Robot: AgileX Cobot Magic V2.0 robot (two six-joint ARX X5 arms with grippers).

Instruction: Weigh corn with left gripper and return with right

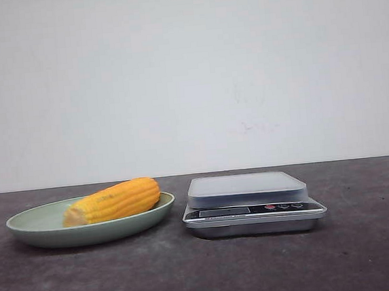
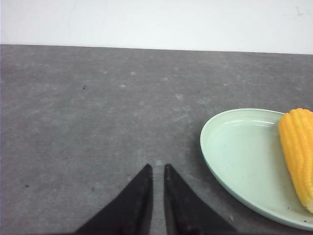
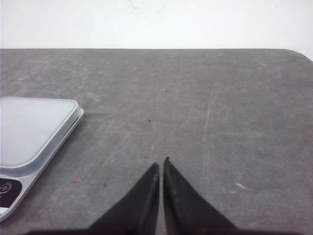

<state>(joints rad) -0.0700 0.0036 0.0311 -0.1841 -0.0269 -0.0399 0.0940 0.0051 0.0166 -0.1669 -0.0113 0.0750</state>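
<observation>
Ribbed yellow-orange corn cob point(image 1: 113, 201) lies in pale green oval plate point(image 1: 24, 227) | left end effector point(image 2: 157, 169) narrow, empty | right end effector point(image 3: 161, 164) narrow, empty | advice: widen fingers, grip cob mid-length, crosswise.

Setting: a dark grey, mottled tabletop point(image 1: 366, 239) spans the near scene, lightly scuffed and speckled. A plain white wall point(image 1: 188, 78) rises behind its far edge, evenly lit, bearing faint marks.
</observation>
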